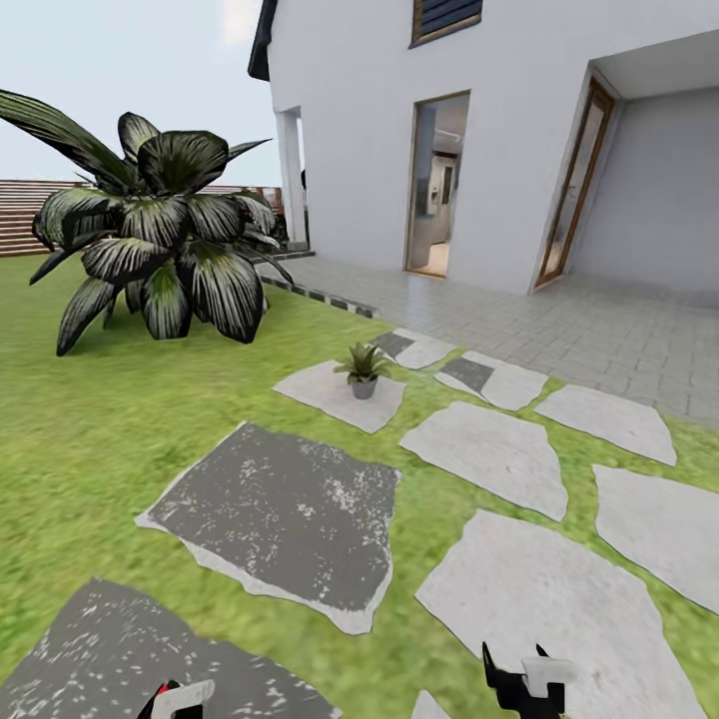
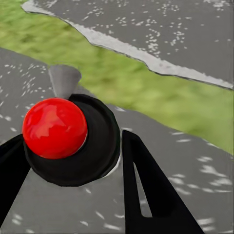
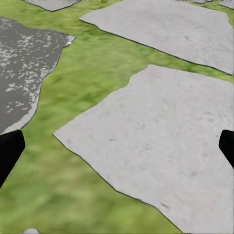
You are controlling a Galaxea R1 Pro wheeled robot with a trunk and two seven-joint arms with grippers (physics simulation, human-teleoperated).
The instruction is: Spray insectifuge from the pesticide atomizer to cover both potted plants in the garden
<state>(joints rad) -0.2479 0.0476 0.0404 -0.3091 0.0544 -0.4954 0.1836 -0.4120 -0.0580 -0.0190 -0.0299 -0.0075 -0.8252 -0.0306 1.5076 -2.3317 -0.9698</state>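
Small potted plant [image 1: 362, 367] upright on pale stepping stone [image 1: 340, 395], atomizer [image 2: 66, 134] between left claw's fingers

Both hands are cut off at the head view's bottom edge: the left hand [image 1: 180, 699] and the right hand [image 1: 524, 684] barely poke in. The fence [image 1: 30, 215] sits partly behind the big striped plant [image 1: 160, 235].

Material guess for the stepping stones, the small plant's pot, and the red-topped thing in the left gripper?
Stepping stones: look like rough matte stone, irregular edges, some dark and speckled. Pot: plain grey, matte, maybe concrete or ceramic; too small to say. Held thing in the left gripper: glossy red ball with highlights over a black body, probably plastic.
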